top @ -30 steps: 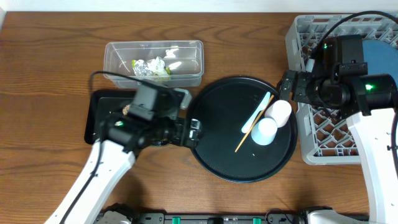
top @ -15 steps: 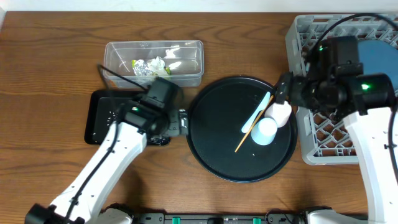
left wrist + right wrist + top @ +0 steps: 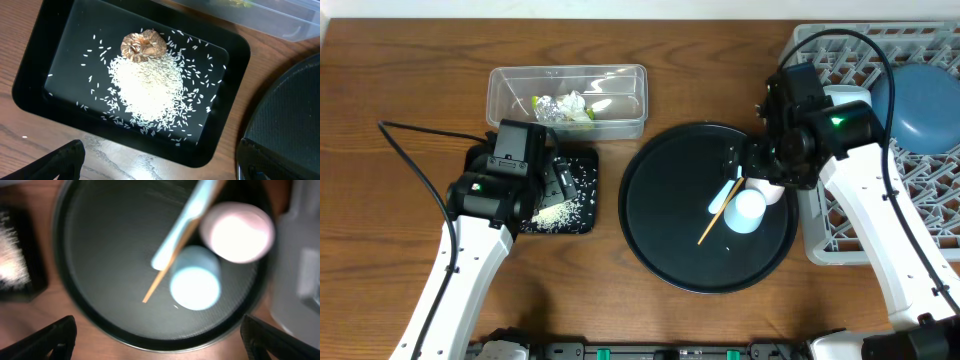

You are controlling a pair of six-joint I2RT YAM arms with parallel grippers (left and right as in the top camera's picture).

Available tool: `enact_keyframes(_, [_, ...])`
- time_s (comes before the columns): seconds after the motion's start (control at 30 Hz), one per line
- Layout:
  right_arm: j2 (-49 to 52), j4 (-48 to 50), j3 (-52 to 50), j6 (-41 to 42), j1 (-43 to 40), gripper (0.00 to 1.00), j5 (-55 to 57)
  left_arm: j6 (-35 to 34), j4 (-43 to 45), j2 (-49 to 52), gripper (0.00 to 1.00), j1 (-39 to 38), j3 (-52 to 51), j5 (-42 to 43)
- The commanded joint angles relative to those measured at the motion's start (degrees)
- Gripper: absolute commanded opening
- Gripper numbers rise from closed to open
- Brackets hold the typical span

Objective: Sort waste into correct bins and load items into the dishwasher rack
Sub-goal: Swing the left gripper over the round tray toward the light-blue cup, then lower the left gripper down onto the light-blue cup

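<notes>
From above, the left gripper (image 3: 555, 182) hangs over the shallow black tray (image 3: 582, 225), and the right gripper (image 3: 740, 172) over the round black tray (image 3: 670, 235).

Left wrist view: the fingers are spread wide and hold nothing. Rice grains (image 3: 147, 90) and a brown food lump (image 3: 143, 45) lie in the tray.

Right wrist view, blurred: the gripper is released above two cups (image 3: 195, 285), a knife (image 3: 182, 220) and a stick (image 3: 162, 277).

Grained wooden desk (image 3: 400, 80); clear glossy plastic tub (image 3: 625, 112); smooth black tray (image 3: 37, 85) holding matt rice (image 3: 145, 90); grey plastic rack (image 3: 930, 40).
</notes>
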Motion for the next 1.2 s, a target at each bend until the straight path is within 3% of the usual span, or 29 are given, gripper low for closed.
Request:
enact_keyframes(0.0, [-0.02, -3.04, -0.61, 12.59, 0.44, 0.99, 10.47, -0.50, -0.17, 0.26, 0.98, 0.22, 0.24, -1.16])
enact_keyframes(0.33, [0.44, -0.44, -8.76, 13.94, 1.84, 0.99, 6.62, -0.55, -0.20, 0.26, 0.98, 0.22, 0.24, 0.37])
enact_keyframes(0.47, [0.42, 2.12, -8.94, 13.94, 2.29, 0.99, 5.35, 0.94, -0.72, 0.26, 0.98, 0.09, 0.24, 13.35])
enact_keyframes(0.63, [0.42, 5.05, -7.13, 13.35, -0.61, 0.99, 5.11, 13.27, 4.48, 0.26, 0.98, -3.69, 0.24, 33.79])
enact_keyframes(0.83, [0.42, 1.77, 1.90, 6.14, -12.11, 0.99, -2.54, 13.22, 13.00, 0.98, 0.98, -14.80, 0.24, 33.31])
enact_keyframes(1.0, [0.37, -1.25, 8.66, 5.38, -23.78, 0.99, -2.12, 12.96, 21.68, 4.68, 0.98, -27.02, 0.24, 22.43])
enact_keyframes(1.17, [0.39, -2.14, 8.83, 5.38, -30.91, 0.99, -2.10, 12.79, 29.79, 11.74, 0.98, -35.36, 0.26, 13.09])
